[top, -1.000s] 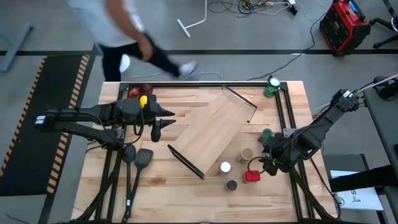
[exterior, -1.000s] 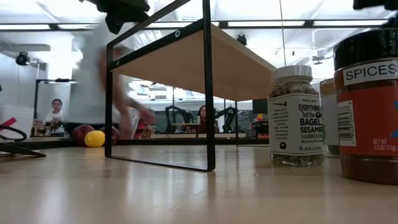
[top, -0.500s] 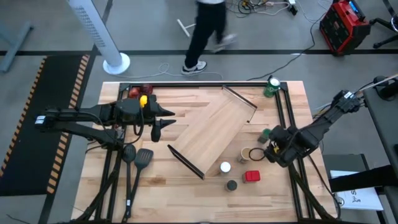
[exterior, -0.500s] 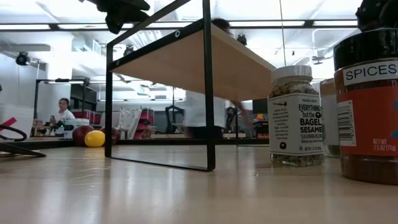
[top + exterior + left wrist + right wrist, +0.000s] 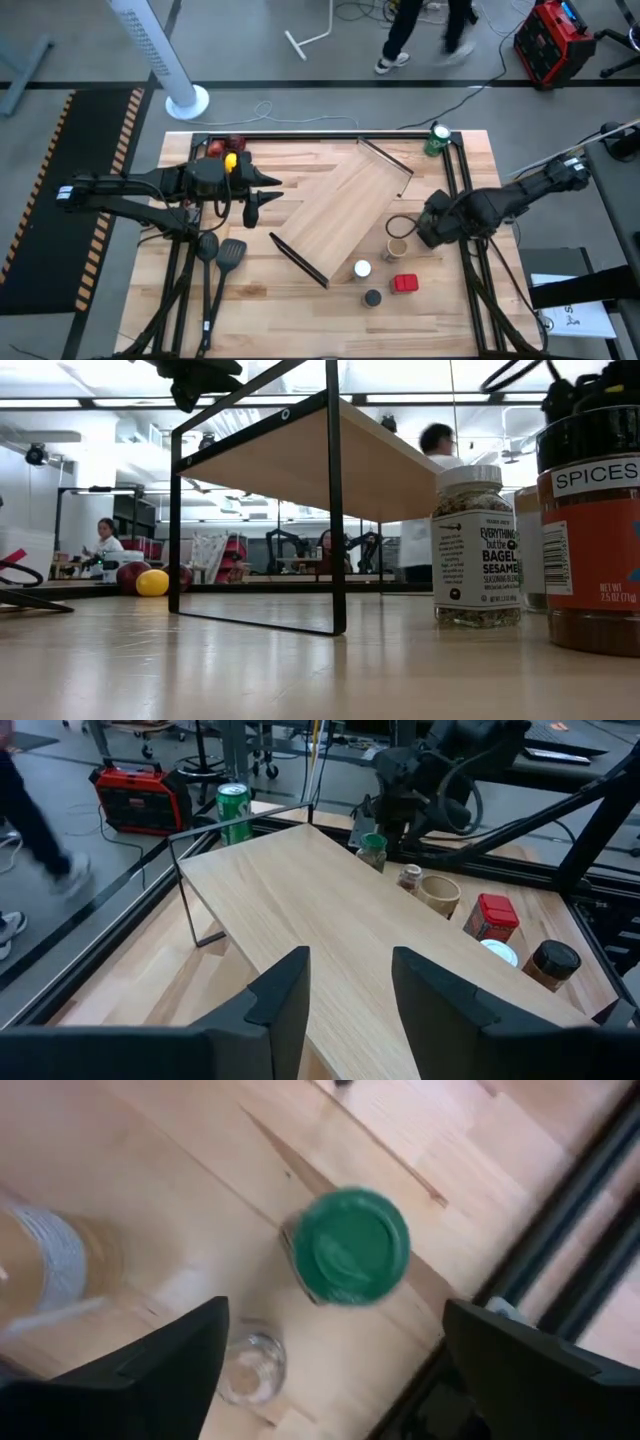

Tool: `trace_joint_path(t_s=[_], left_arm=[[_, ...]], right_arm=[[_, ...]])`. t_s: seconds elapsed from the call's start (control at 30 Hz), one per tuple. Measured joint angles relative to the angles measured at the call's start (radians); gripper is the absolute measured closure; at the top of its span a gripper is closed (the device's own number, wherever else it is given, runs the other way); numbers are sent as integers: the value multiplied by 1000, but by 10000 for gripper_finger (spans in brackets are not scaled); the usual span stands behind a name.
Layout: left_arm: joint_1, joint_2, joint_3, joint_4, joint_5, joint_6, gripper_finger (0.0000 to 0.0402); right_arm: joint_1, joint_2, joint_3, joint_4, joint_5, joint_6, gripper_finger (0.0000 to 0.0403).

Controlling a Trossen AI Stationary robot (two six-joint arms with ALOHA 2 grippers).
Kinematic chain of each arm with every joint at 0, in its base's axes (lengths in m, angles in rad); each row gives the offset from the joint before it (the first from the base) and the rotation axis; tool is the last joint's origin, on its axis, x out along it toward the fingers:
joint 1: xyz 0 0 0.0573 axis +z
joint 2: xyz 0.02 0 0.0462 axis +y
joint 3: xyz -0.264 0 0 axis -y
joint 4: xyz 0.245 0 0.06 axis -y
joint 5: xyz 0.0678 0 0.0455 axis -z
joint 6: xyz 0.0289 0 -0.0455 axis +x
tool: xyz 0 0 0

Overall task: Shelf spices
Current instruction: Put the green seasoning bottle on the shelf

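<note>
Six spice jars are clustered near the right edge of the table, none yet on the shelf, which lies slanted across the middle. The green-topped jar is seen directly beneath the right gripper, whose fingers are spread wide with the jar framed between them but not touched. Just beside it stand the small silvery-topped jar and the tan-topped jar; the white-topped jar, the black-topped jar and the red square-topped jar are grouped closer to the front edge. The main risk is judged to be crowding: if the descent is made off-centre, the silvery jar could be clipped by a finger and tipped, or the green lid pushed sideways toward the black frame rail close by. A grip taken only on the lid could let the jar swing or slip during the carry. The left gripper is held open over the left side of the table, pointing at the shelf, well apart from the jars.
</note>
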Motion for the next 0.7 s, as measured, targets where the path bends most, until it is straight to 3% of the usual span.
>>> trace_joint_path(t_s=[0.33,0.7], left_arm=[[0,0,0,0,0,0,270],[0,0,0,-3,7,0,270]], right_arm=[[-222,7,-40,99,-64,-233,54],[-317,29,-46,131,-87,-357,54]])
